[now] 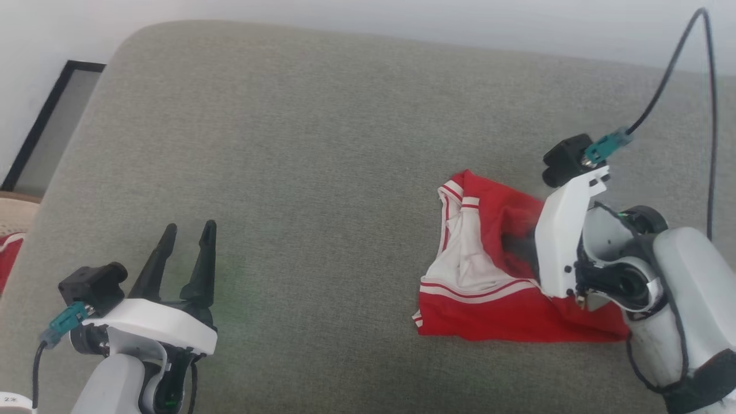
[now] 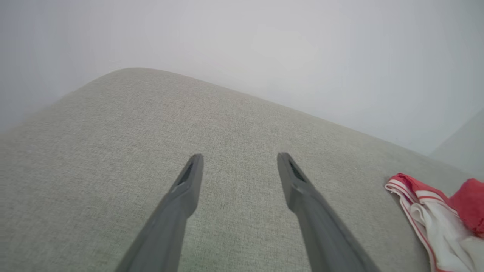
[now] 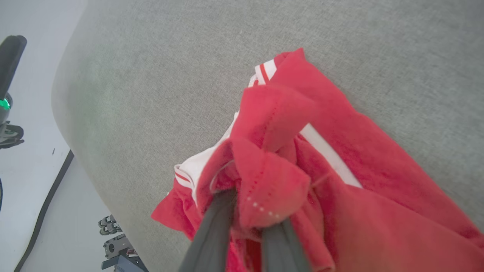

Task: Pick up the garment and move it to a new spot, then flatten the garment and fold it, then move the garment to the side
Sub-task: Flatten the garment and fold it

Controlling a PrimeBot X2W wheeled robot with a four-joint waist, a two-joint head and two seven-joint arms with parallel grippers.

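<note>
Two pincers: I read the right pincer (image 3: 253,209) clamped on a bunched fold of the garment (image 1: 489,313); left pincer (image 1: 190,230) apart, empty, over the grey cushion (image 1: 316,144).

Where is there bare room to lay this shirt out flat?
The cushion is bare across its middle, between the open left gripper and the garment, back to its far edge. Crowded at the right, where the right gripper pinches the bunched garment.

The garment (image 1: 489,319) lies at right on the cushion (image 1: 287,172)
</note>
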